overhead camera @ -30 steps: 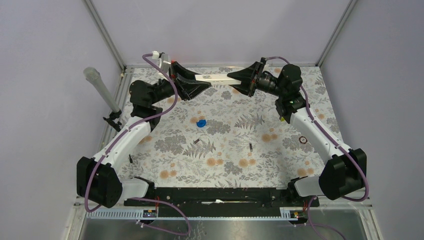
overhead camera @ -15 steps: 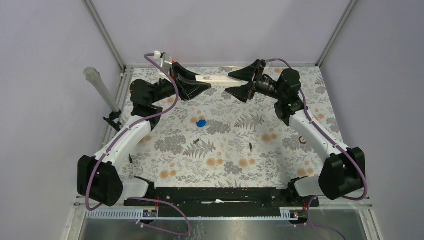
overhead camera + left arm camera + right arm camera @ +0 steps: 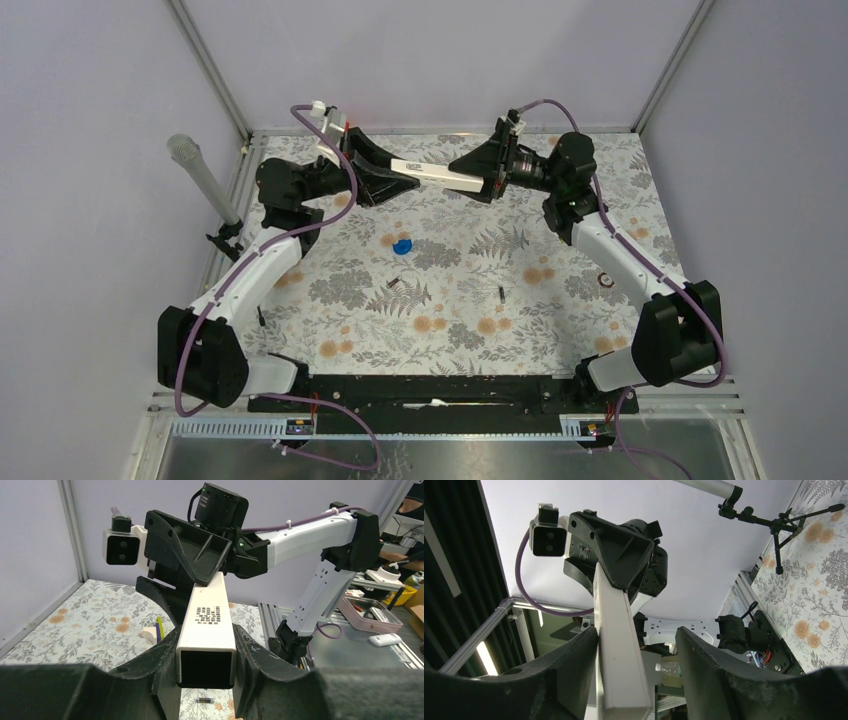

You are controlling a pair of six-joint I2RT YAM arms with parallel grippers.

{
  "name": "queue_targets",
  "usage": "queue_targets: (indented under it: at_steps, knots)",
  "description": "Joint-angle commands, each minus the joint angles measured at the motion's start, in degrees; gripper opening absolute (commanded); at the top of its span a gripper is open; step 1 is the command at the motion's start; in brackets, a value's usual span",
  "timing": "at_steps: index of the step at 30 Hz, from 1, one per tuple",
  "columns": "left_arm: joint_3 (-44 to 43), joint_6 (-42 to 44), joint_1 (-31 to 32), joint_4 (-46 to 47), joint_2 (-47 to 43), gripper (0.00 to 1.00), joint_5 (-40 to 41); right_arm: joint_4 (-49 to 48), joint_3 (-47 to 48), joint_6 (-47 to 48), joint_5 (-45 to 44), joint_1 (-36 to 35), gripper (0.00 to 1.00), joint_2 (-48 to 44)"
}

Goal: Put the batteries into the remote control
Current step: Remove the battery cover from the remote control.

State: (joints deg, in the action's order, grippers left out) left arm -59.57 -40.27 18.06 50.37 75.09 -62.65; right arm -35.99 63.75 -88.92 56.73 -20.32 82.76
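Your left jaws are pinching the remote (image 3: 435, 173) by its left end, holding it up off the counter (image 3: 470, 225) near the far edge. In the left wrist view the two fingers (image 3: 252, 660) press against both of its long sides. The end facing that camera is a dark rectangle, and a block of small dark print shows on the top face. From above, the remote runs left to right between the two arms, its right end slanting a little toward the bases.

Your right jaws are spread around that right end. In the right wrist view one finger (image 3: 574, 672) lies against the remote's side. The other finger (image 3: 709, 672) stands apart from it with a clear gap between.

Down on the counter, one battery (image 3: 393, 282) lies left of centre. It is near the blue blob (image 3: 402, 246), on the side toward the bases and not touching it. The left wrist view also shows a battery (image 3: 205, 700) on the counter beneath the held remote. The second battery (image 3: 500, 294) lies right of centre, well apart from the first, pointing roughly near to far. Both are well apart from the remote. A small dark ring (image 3: 606, 281) lies farther right, just beside the right arm.
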Motion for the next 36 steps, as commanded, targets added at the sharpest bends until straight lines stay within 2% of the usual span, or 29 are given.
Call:
queue_targets:
  at_steps: [1, 4, 8, 21, 36]
  knots:
    - [-3.33, -2.25, -0.36, 6.97, 0.96, 0.0, -1.7, -1.58, 2.43, 2.78, 3.85, -0.78, 0.61, -0.08]
    - [-3.44, -3.66, -0.72, 8.75, 1.28, 0.0, -1.73, -3.32, 0.89, 1.21, 4.22, -0.83, 0.49, 0.25]
    - [-2.99, -4.99, -1.87, 10.1, 0.9, 0.0, -0.51, -6.81, -0.79, -0.99, 4.1, -0.71, 0.41, 0.7]
    - [-0.07, -5.91, -6.92, 13.53, -2.37, 0.0, 6.35, -12.53, -2.31, -2.05, 4.77, -0.44, 0.38, 1.57]
    - [1.9, -10.79, -11.01, 18.54, -3.65, 0.0, 5.74, -15.36, -2.57, -4.54, 3.07, 1.84, 0.39, 2.17]
